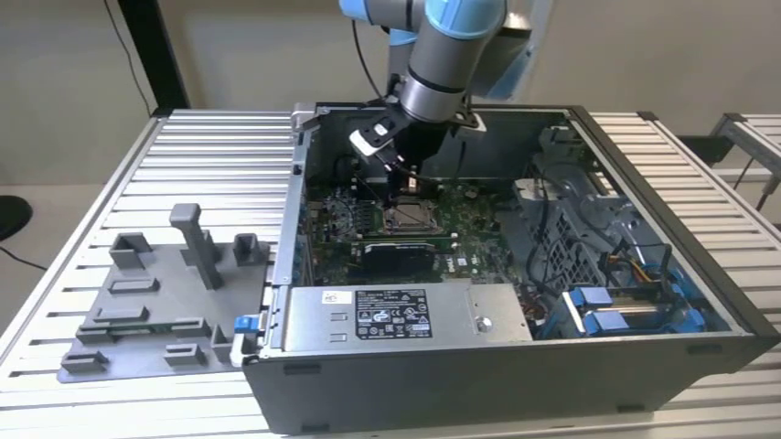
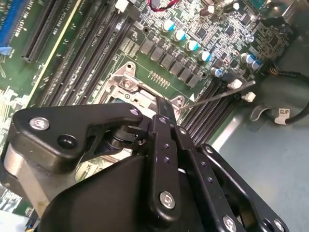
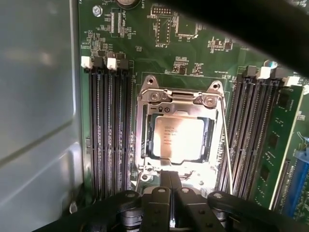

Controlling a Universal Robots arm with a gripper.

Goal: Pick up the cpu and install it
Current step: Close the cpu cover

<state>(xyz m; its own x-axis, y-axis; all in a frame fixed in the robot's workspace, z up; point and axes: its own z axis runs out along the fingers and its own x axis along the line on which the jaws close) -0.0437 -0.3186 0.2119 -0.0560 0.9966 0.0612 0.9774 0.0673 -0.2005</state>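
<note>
While the arm reaches down into the open computer case [image 1: 683,347] on the bench [image 1: 208,146], we find the cpu [image 3: 181,140] lying flat inside the socket [image 3: 179,137] on the motherboard [image 3: 193,43], its pale metal top facing up and the socket's metal frame all around it. In the first wrist view the end effector [image 3: 170,175] hangs just beside the socket's edge. Its fingers are drawn together into a narrow wedge and we see nothing between them. In the second wrist view the same tips [image 2: 164,110] meet just over the frame's corner, near a thin lever rod [image 2: 217,96]. We cannot tell whether the tips touch the frame or whether the lever is latched.

We judge the placing of the chip as done, since it sits square in its recess.

As for handling, we take the cpu for a light, rigid, thin plate with a smooth, slippery top. Its underside and the socket contacts are probably delicate, so tilting or dragging it risks damage. We judge the two opposite side edges the sound place to hold it, level and with modest force. Memory slots [image 3: 104,130] flank the socket closely, leaving little room to spread.
</note>
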